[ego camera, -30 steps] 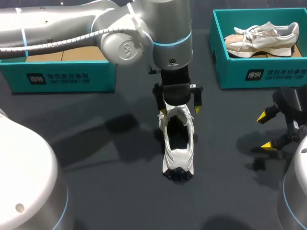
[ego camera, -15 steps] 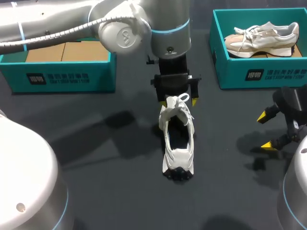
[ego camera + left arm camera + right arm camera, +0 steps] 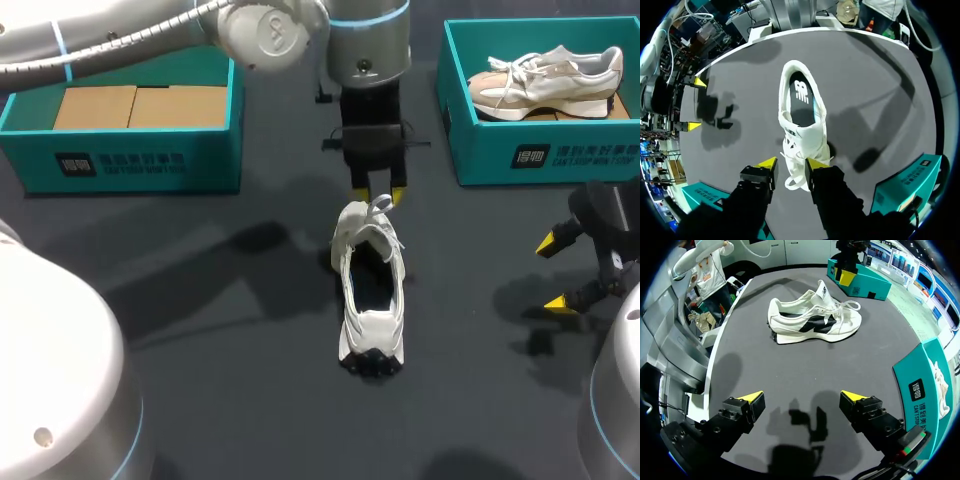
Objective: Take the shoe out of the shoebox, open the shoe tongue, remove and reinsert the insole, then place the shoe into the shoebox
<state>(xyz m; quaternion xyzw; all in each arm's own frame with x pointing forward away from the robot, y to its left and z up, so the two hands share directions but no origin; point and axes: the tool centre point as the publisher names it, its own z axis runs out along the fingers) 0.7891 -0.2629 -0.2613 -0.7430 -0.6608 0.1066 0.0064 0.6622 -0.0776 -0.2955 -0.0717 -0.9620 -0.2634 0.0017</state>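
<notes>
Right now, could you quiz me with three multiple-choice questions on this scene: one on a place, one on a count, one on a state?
1. Where is the white-and-black shoe? A in the left box; B on the table; C on the floor.
2. How many shoes show? A one; B two; C three.
3. How is the right gripper? A open; B shut on a shoe; C shut on a box.

Answers: 1 B, it stands on the table, in no box. 2 B, a second shoe lies in the right box. 3 A, its fingers stand apart with nothing between them.
</notes>
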